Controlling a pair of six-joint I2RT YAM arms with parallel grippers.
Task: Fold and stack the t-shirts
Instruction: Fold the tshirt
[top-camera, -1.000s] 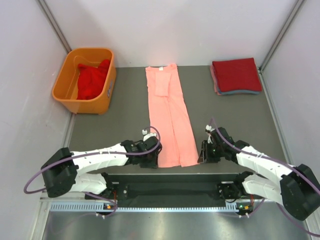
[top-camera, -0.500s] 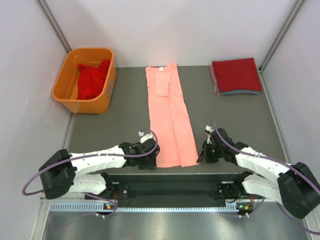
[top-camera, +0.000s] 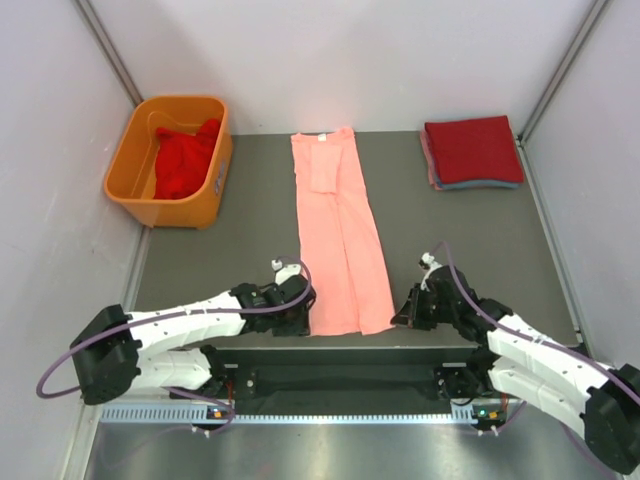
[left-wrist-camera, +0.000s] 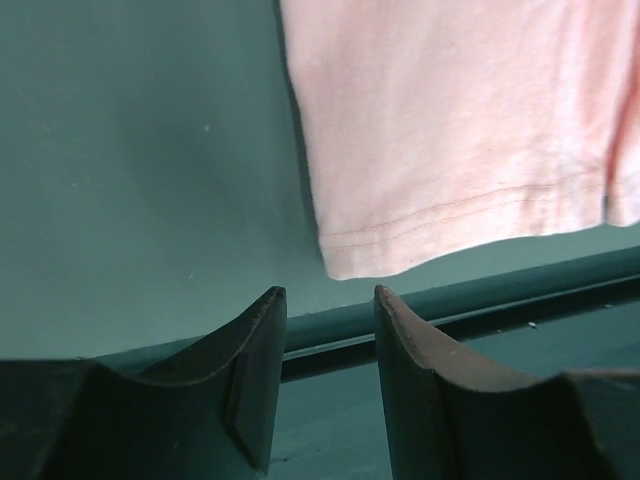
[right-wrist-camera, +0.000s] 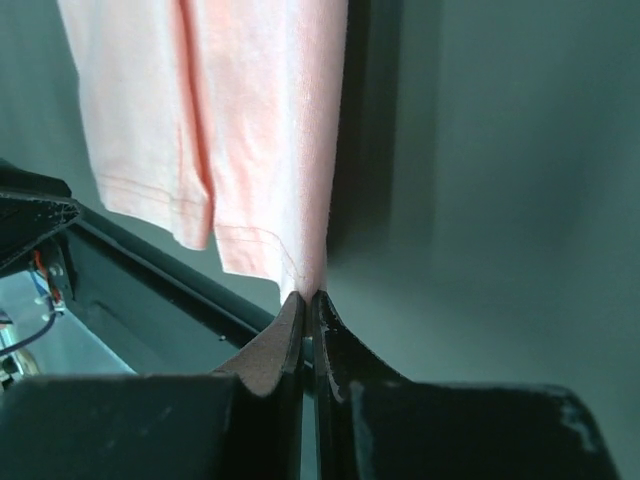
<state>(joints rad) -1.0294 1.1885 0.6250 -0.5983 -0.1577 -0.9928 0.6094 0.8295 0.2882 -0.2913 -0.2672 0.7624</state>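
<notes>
Dark grey matte table (top-camera: 230, 250) between pale walls; we list what stands on it.

Pink tee (top-camera: 338, 240): soft cotton, folded into a long narrow strip down the middle, neck at the far end.

Stack (top-camera: 472, 150) of folded tees, dark red on top, far right corner.

Orange plastic tub (top-camera: 175, 212), far left, with a crumpled red tee (top-camera: 185, 160) inside.

Only the top view gives us the tub and stack. The wrist views add the double-stitched hem.

Left gripper (left-wrist-camera: 328, 300): about half open, holding nothing, just short of the tee's near left corner.

Right gripper (right-wrist-camera: 305, 298): closed, and we see the near right hem corner pinched at its tips.

White neck label (top-camera: 322, 140): too small for us to read.
</notes>
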